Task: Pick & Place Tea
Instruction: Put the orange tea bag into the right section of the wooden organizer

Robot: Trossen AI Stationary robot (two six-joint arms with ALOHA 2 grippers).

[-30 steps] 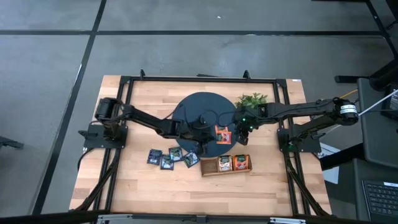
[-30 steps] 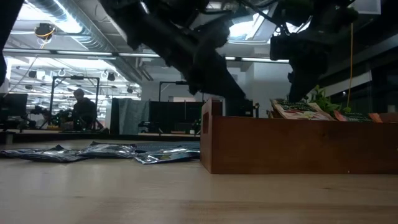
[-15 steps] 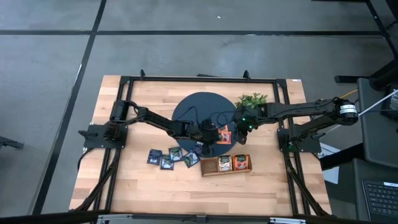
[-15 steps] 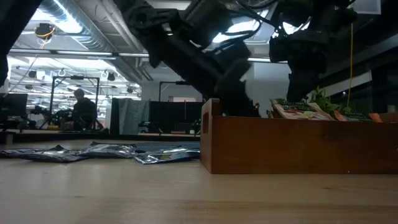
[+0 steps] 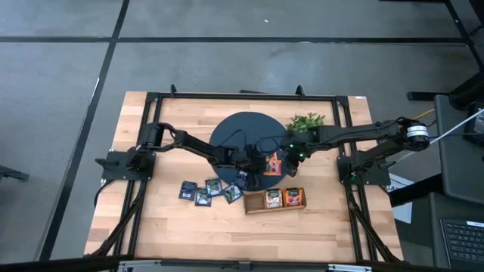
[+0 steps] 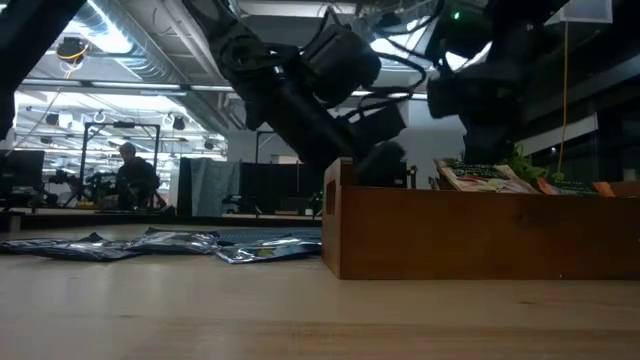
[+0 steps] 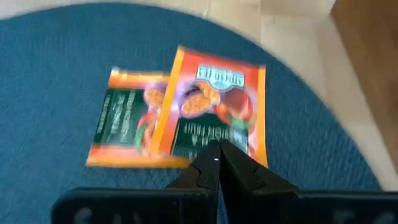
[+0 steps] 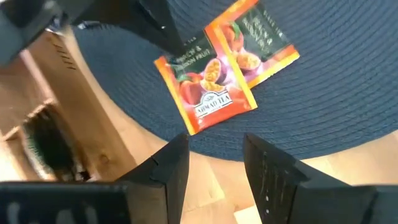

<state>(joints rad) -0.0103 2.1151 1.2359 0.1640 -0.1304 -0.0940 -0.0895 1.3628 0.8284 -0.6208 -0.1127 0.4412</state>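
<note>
Two orange-red tea sachets (image 5: pixel 272 162) lie flat on the round dark mat (image 5: pixel 234 132). The upper sachet (image 7: pixel 214 99) partly overlaps the other (image 7: pixel 127 118). My left gripper (image 7: pixel 216 149) is shut, with its tips at the upper sachet's edge. My right gripper (image 8: pixel 216 146) is open and hovers over the mat's rim beside the sachets (image 8: pixel 208 87), touching nothing. Several dark sachets (image 5: pixel 208 190) lie on the table left of the wooden tray (image 5: pixel 274 199), which holds more sachets. My left gripper touches the upper orange sachet with its shut fingertips near the edge that faces the arm (image 7: pixel 186 143). It comes slanting down from the table's left. The sachet lies flat on the mat and on the other sachet. I cannot tell if the tips grip the edge.
A green plant (image 5: pixel 305 121) stands at the mat's far right, close to the right arm. The tray's wall (image 6: pixel 480 235) rises just near of the mat. A black frame runs around the tabletop. There is bare wood along the near edge.
My left arm has moved, and its gripper, already over the mat beside the orange sachets, has mainly come down. The orange sachets and the right gripper have stayed about where they were.
</note>
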